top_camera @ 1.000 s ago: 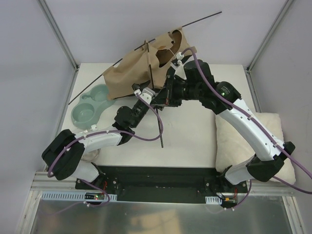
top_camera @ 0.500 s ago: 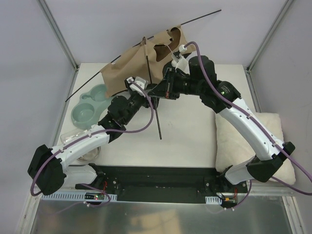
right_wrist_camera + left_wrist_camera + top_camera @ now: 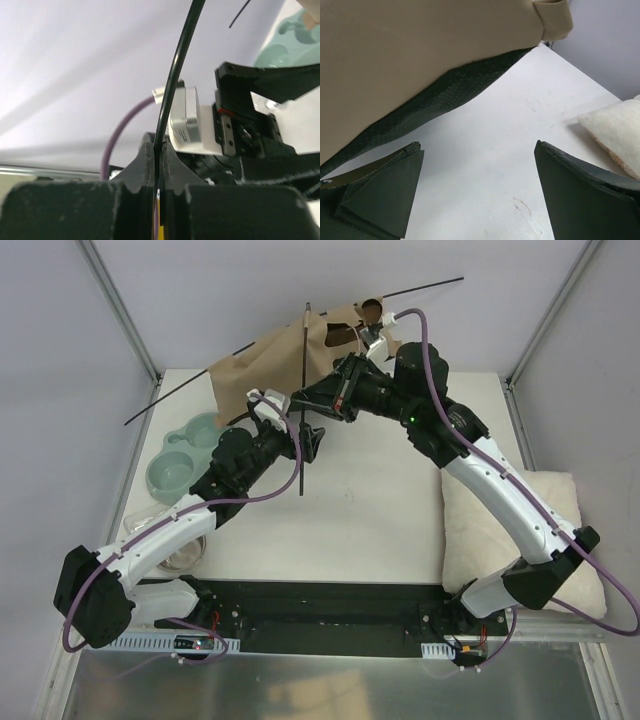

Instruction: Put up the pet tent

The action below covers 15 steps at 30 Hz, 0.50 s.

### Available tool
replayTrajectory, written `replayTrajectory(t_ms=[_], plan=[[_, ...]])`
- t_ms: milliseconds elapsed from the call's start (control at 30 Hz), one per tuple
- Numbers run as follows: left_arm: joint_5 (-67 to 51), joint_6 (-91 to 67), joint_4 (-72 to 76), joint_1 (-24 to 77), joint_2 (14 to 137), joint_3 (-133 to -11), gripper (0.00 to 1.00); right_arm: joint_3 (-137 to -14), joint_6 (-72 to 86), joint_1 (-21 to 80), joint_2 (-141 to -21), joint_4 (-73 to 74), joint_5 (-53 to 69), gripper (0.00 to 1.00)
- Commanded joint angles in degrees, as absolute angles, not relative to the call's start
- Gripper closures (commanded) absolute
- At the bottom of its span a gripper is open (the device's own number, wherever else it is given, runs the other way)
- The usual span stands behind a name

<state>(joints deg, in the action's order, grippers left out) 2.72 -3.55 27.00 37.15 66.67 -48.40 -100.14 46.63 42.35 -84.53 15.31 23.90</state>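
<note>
The right gripper (image 3: 159, 150) is clenched on a thin black pole (image 3: 176, 70) rising from between its fingers. The left gripper (image 3: 477, 192) gapes, grasping nothing; the pet tent (image 3: 410, 50) hangs just beyond its fingertips.

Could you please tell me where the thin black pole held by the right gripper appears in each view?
Top external: the pole stands nearly upright at centre.
Left wrist: not in it.
Right wrist: it rises through the centre, pinched in the right gripper.
Shared landmark: the open left gripper, beside the pole in both other views.
</note>
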Motion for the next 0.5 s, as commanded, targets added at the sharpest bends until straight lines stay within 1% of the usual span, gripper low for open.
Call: replayTrajectory(t_ms=[0,133,333,367,467], plan=[[1.8,-4.2,34.6,37.4,66.5,-50.0,0.03,-102.7,54.7,41.7,-85.7,0.4,18.8,1.00],[3.9,-4.3,41.5,37.4,69.5,-50.9,0.04,-100.8,61.1,41.7,-86.0,-8.4,16.9,1.00],[2.1,-0.5,61.3,37.4,77.7,-50.5,0.06,-104.1,64.9,41.6,-89.1,-11.0,15.1,1.00],[1.4,2.1,63.8,37.4,79.0,-51.0,0.06,-104.6,65.2,41.7,-89.5,-10.9,14.9,1.00],[0.1,6.4,66.0,37.9,82.3,-53.9,0.07,-105.7,66.1,41.6,-90.7,-10.9,14.9,1.00]])
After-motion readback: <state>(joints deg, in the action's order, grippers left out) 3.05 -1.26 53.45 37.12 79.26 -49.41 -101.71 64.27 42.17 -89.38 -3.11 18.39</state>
